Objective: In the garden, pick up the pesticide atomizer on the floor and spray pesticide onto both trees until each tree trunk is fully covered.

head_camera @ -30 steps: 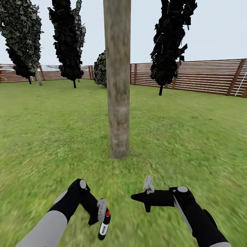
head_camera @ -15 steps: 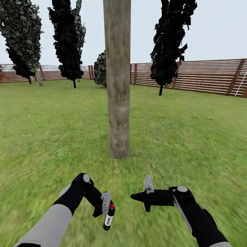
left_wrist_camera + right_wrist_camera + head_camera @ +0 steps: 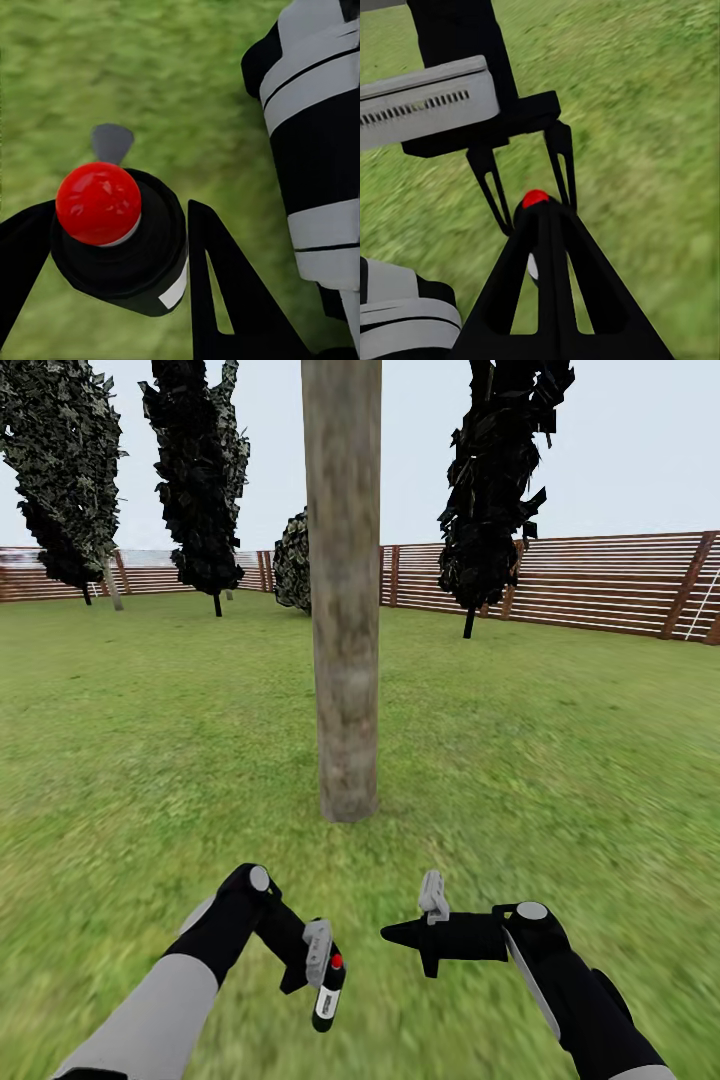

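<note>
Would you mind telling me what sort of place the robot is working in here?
Most likely a fenced garden: a grass lawn, a slatted wooden fence behind, and a bare tree trunk among dark trees.

grey upper arms, black forearms with round grey caps, black pincers.

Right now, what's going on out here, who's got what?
The left gripper is shut on the pesticide atomizer, a small black sprayer with a red top, held low over the grass. The right gripper is shut and holds nothing; its closed fingers point across toward the atomizer. A tall grey-brown tree trunk stands straight ahead, beyond both arms. Dark narrow trees and a brown slatted fence line the far edge of the lawn. No spray is visible.
</note>
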